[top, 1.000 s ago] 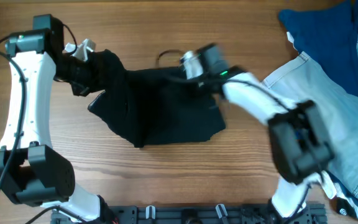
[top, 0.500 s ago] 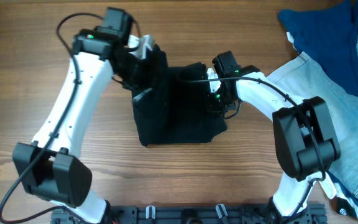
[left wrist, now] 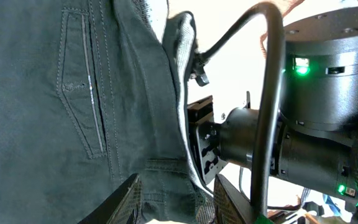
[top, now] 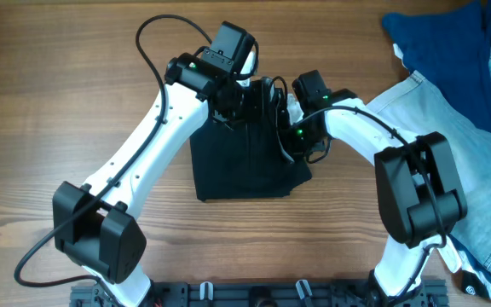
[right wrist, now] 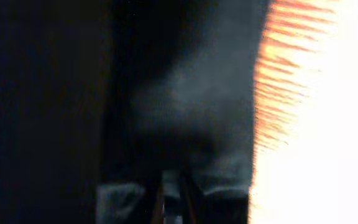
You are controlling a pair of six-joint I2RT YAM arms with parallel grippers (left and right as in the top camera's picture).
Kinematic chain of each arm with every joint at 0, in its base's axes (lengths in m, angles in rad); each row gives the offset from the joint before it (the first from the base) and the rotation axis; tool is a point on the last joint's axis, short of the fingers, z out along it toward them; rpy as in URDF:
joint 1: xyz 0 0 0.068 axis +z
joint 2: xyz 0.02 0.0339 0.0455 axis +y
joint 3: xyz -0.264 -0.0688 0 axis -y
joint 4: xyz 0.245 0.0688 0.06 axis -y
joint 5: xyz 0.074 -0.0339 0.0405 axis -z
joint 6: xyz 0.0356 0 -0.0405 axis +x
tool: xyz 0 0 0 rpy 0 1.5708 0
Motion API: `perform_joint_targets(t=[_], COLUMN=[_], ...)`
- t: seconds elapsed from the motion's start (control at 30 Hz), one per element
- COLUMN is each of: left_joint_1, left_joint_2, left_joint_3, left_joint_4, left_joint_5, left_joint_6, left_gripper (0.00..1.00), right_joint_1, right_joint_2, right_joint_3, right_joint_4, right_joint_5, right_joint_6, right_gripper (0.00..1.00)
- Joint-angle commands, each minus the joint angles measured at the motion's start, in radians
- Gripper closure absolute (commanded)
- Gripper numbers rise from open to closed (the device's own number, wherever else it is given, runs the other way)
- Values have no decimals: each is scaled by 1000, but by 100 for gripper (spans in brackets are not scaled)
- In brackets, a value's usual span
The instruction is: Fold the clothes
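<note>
The black shorts point(top: 237, 162) lie in the middle of the table, folded over into a rough square. My left gripper point(top: 258, 98) is over their far right corner. In the left wrist view its fingers point(left wrist: 179, 202) stand apart, with the waistband seam of the shorts point(left wrist: 42, 93) between them. My right gripper point(top: 290, 136) sits on the right edge of the shorts. In the right wrist view its fingers point(right wrist: 173, 199) are nearly closed on dark fabric of the shorts point(right wrist: 185, 106). The left gripper is well above the right one.
A light-blue denim garment point(top: 450, 128) and a royal-blue cloth point(top: 441, 43) lie at the right edge of the table. The right arm's wrist point(left wrist: 316, 124) and a black cable point(left wrist: 272, 93) fill the right half of the left wrist view.
My left arm has swung from the far left to the right, carrying the shorts' left side over the rest. The right gripper came down on the right edge and has stayed there.
</note>
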Motion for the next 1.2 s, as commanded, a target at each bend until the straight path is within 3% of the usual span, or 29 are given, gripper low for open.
perform_joint_targets(t=[0.0, 0.13, 0.3, 0.37, 0.43, 0.57, 0.63, 0.77, 0.83, 0.9, 0.93, 1.0, 1.1, 1.17], left_joint_1=[49, 163, 201, 201, 203, 212, 212, 212, 212, 212, 212, 206, 196, 213], left_joint_2=[4, 4, 15, 53, 99, 263, 342, 452, 466, 465, 465, 465, 415, 298], left_joint_3=[14, 14, 13, 13, 13, 13, 13, 13, 12, 11, 7, 6, 6, 10], left_joint_4=[-2, -40, -26, 69, 126, 220, 194, -10, -151, -280, -324, -376, -388, -329], left_joint_5=[28, -42, -183, -241, -241, -241, -241, -240, -229, -190, -115, -3, 6, -48], left_joint_6=[33, 33, 33, 77, 139, 143, 143, 137, 135, 134, 134, 135, 139, 172], left_gripper=[62, 61, 60, 59, 56, 50, 49, 50, 58, 78, 80, 83, 86, 82], right_joint_1=[-13, -105, -120, -82, -49, 30, 40, 39, 35, 12, -7, -43, -61, -61], right_joint_2=[16, -170, -331, -315, -298, -243, -207, -117, -68, -36, -29, -30, -49, -108], right_joint_3=[11, 170, 230, 196, 148, 5, -75, -154, -154, -154, -154, -137, 10, 115], right_joint_4=[-71, -170, -237, -312, -300, -231, -164, -70, -5, 92, 154, 262, 165, 58], right_joint_5=[179, 279, 54, -16, -64, -97, -95, 27, 145, 179, 214, 238, 236, 281], right_joint_6=[72, 135, 0, -26, -43, -46, -38, 65, 140, 164, 164, 148, 46, 33], right_gripper=[90, 80, 80, 80, 80, 80, 79, 79, 79, 78, 78, 75, 73, 69])
